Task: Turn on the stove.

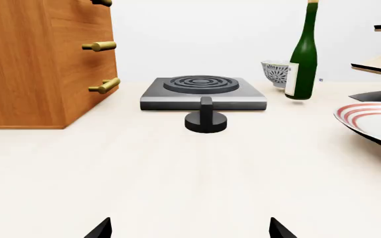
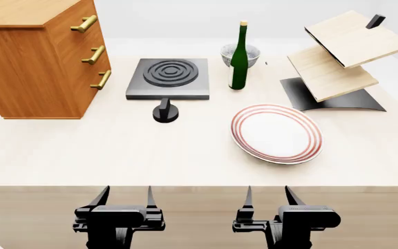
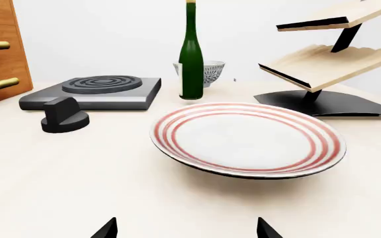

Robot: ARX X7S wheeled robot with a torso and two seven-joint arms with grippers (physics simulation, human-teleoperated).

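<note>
The stove (image 2: 168,78) is a flat dark grey hotplate with black rings at the table's back, left of centre. Its separate black round knob (image 2: 165,113) stands just in front of it. Both show in the left wrist view, stove (image 1: 202,91) and knob (image 1: 206,119), and in the right wrist view, stove (image 3: 95,91) and knob (image 3: 63,116). My left gripper (image 2: 125,199) is open and empty at the table's front edge, well short of the knob. My right gripper (image 2: 268,199) is open and empty at the front edge, before the plate.
A wooden drawer cabinet (image 2: 37,57) stands at the back left. A green bottle (image 2: 239,57) and a patterned bowl (image 2: 252,51) stand right of the stove. A red-striped plate (image 2: 276,133) lies right of centre. A wooden rack (image 2: 337,57) on a curved black base stands at the back right.
</note>
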